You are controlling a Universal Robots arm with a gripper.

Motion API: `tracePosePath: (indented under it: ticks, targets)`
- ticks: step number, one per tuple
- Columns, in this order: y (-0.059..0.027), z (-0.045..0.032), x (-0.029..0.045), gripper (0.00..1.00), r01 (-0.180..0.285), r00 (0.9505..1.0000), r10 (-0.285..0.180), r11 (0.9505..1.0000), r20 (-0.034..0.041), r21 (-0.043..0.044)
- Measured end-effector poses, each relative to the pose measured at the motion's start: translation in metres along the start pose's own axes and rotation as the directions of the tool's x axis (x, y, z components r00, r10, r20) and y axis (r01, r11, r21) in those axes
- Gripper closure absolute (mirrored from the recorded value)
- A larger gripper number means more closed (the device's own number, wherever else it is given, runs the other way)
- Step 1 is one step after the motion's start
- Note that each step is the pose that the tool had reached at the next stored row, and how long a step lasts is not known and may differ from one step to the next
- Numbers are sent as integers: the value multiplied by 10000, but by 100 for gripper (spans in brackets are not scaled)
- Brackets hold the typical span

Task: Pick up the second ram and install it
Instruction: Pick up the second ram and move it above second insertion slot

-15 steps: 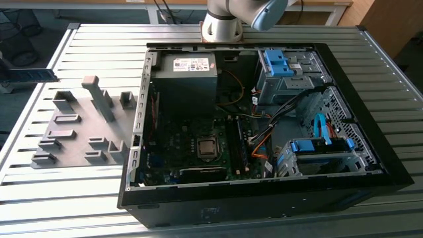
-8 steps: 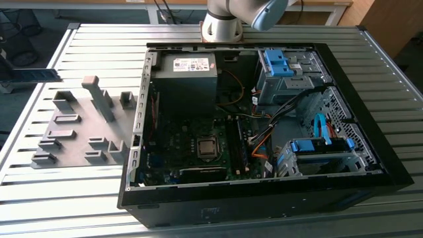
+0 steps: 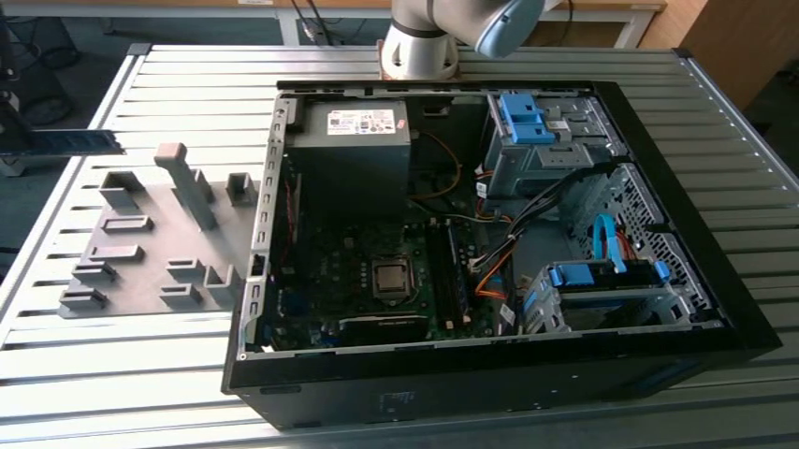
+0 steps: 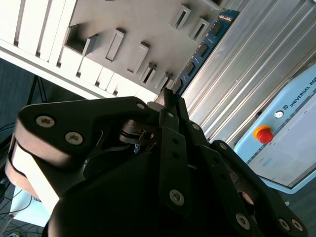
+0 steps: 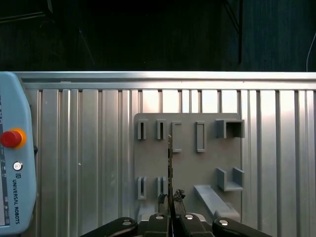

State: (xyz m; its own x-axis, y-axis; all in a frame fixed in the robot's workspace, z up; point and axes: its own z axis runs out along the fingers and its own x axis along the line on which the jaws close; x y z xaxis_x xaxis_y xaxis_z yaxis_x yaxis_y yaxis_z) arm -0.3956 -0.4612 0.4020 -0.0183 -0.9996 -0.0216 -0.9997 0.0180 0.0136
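Evidently mid-carry: second ram (image 5: 170,158) pinched edge-on in the gripper (image 5: 170,197), lifted clear of the slots of the grey holder plate (image 5: 207,163); pick judged done, install not begun, likely calling for squaring it to the motherboard (image 3: 337,253) beside that plate.

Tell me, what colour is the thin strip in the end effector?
Blue with dark chips; the second ram shows best in the second wrist view.
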Motion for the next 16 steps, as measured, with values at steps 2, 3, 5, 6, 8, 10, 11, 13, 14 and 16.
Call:
tracePosePath:
  ticks: [2,3,5,6,8,10,11,13,14,16]
  targets:
    - [-12,0,0,86,0,10000,0,10000,0,1]
    - [-17,-1,-1,86,-2,10000,2,10000,0,-1]
    - [-28,-1,-1,86,0,10000,0,10000,-1,-1]
    - [-36,-1,-1,86,0,10000,0,10000,-1,-1]
    - [-48,0,-1,86,-1,10000,1,10000,0,0]
    - [-63,-1,-1,86,-1,10000,1,10000,0,-1]
    - [-69,-1,-2,86,-1,10000,1,10000,0,0]
    - [-86,-1,-2,86,0,10000,0,10000,-1,0]
    - [-97,-1,-2,86,-1,10000,1,10000,0,0]
    - [-118,-2,-2,86,0,10000,0,10000,-1,0]
